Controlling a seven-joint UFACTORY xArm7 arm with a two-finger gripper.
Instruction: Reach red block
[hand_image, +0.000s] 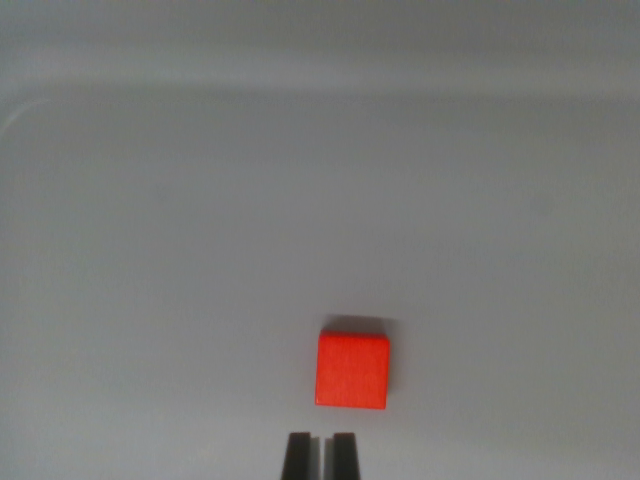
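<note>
The red block (353, 370) lies flat on a pale grey surface (200, 250), in the lower middle of the wrist view and a little toward the view's right. Its top face is a plain, bright orange-red square, with its edges nearly in line with the picture's edges. A thin dark shadow runs along the block's far side. Nothing touches the block.

Just below the block, at the bottom edge of the picture, the gripper (320, 458) shows as two dark fingertips. They stand close together, with only a narrow slit between them, and they hold nothing. The tips are high above the block and apart from it, a strip of bare surface showing in the view between them and the block's near edge. The slit lines up with the block's left part rather than its middle, so the block sits slightly toward the view's right of the gripper.

Beyond the block the surface runs smooth and bare up to a faint raised rim (300, 85), which curves down at the view's left.
</note>
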